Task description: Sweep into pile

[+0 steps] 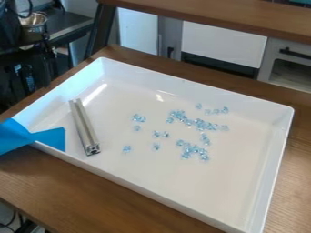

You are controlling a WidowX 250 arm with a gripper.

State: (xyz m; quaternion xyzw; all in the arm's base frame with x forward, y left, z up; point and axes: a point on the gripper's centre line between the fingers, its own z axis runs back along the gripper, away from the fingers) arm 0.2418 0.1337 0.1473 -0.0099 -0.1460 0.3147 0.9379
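At the upper left, beyond the tray's left wall, dark parts of the arm with the gripper (46, 51) blend into the dark background. The white tray (155, 193) holds scattered pale blue translucent pieces (193, 150). Most lie in loose clusters from the middle to the right of the middle, with several stray pieces further left. A silver grooved metal bar (84, 127) lies in the tray's left part, its near end close to the front wall. It is apart from the blue pieces and from the gripper.
A bright blue sheet-like piece (50, 138) overlaps the tray's left front edge. The tray's raised walls surround the pieces on the wooden table (91, 189). A metal bowl (34, 21) stands at the upper left, and white cabinets (223, 41) are behind.
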